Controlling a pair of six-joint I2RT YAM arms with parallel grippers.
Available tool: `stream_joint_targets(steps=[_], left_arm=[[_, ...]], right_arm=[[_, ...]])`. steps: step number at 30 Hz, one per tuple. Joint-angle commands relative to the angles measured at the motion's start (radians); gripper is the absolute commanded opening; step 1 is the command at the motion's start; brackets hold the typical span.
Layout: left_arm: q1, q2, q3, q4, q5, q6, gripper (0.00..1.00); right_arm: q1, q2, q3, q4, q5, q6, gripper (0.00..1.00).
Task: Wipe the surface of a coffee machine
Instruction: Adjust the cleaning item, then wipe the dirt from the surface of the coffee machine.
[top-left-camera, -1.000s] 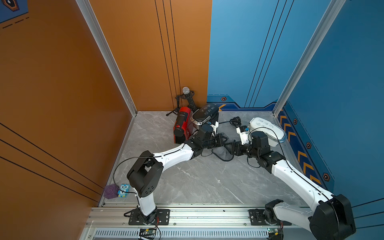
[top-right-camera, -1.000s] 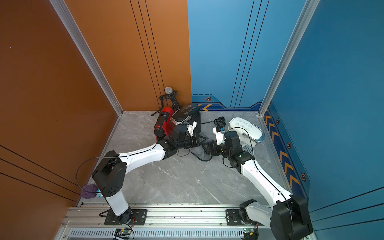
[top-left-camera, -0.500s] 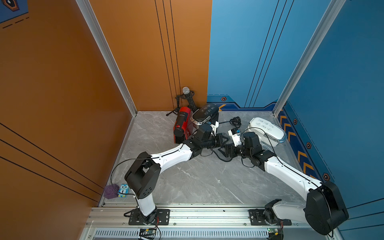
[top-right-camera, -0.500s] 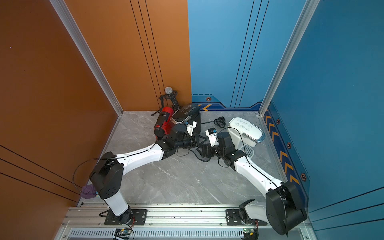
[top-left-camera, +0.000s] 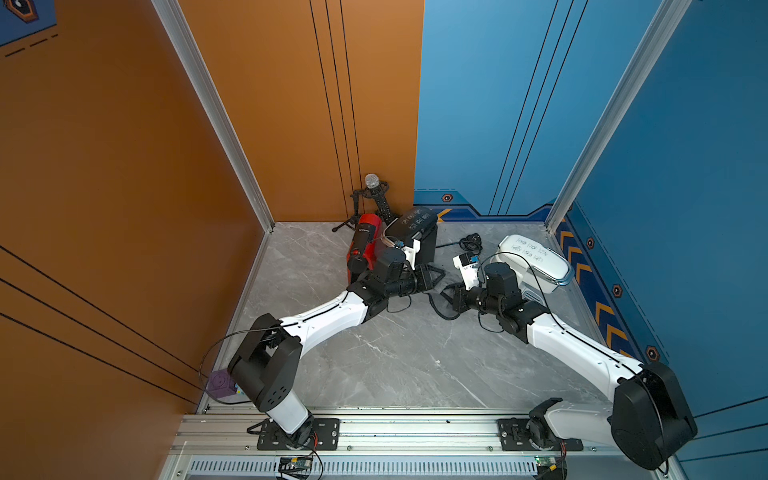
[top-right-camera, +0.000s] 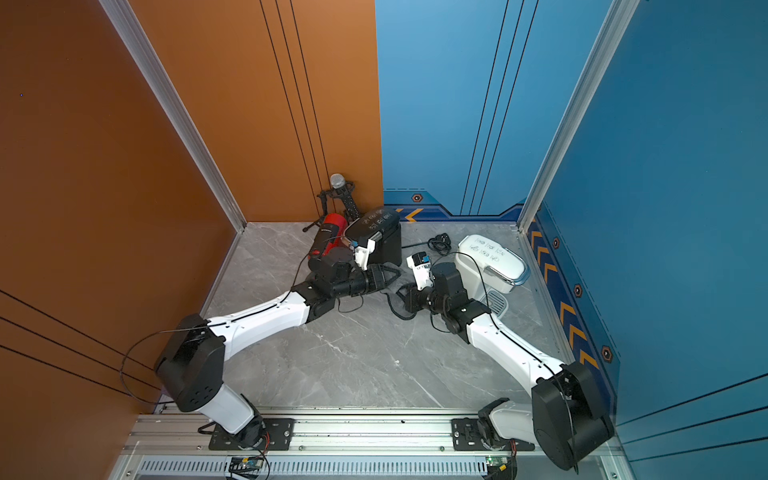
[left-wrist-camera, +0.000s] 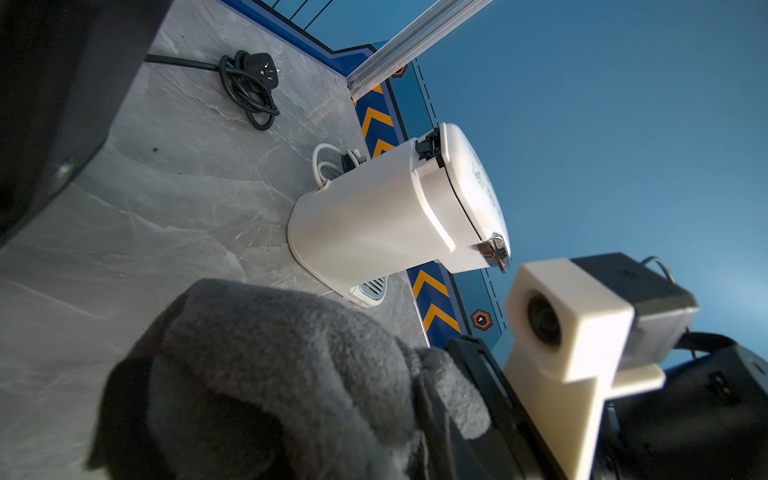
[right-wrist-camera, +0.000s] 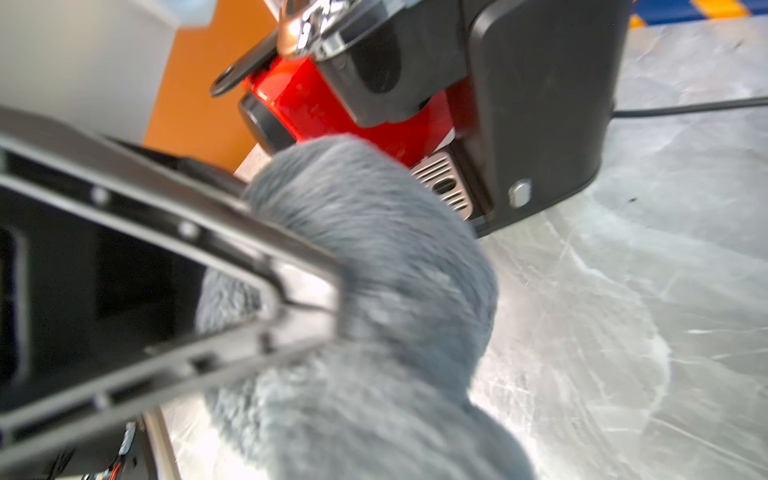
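You have the grey cloth hanging between the two arms, just in front of the black coffee machine and above the bench. The right end effector is pressed together and pinches an edge of the cloth; the right wrist view shows the fabric bunched around its tip. The left end effector is at the same cloth, very near the right one, but the fabric hides its fingers, so I cannot tell if it is spread or gripping.

This is the main risk, I think. If the left one is not released when you pull the right arm away, the cloth stretches between them and can slip out of the thin pinch onto the bench. The two end effectors are also close enough to knock each other.

The task does not say which machine. A white one stands well apart from the black machine, and a red one stands just beside it, on the opposite side. The loose cloth can catch the metal grille low beside the black machine if you swing low.
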Motion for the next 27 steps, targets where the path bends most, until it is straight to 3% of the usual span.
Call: stream_joint_targets(steps=[1, 7, 13, 19, 27], left_arm=[[0.053, -0.085, -0.037, -0.132, -0.047, 0.067, 0.47], [0.089, -0.211, -0.082, -0.352, -0.224, 0.194, 0.53], [0.107, -0.314, -0.198, -0.364, -0.313, 0.206, 0.53], [0.109, -0.351, -0.268, -0.363, -0.337, 0.199, 0.52], [0.106, -0.330, -0.282, -0.363, -0.318, 0.195, 0.52]], right_arm=[[-0.020, 0.016, 0.085, -0.013, 0.084, -0.014, 0.05], [-0.006, 0.087, 0.236, -0.055, 0.113, -0.033, 0.05], [0.080, 0.236, 0.498, -0.145, 0.146, -0.092, 0.05], [0.152, 0.439, 0.778, -0.222, 0.154, -0.113, 0.05], [0.159, 0.728, 1.143, -0.368, 0.182, -0.118, 0.05]])
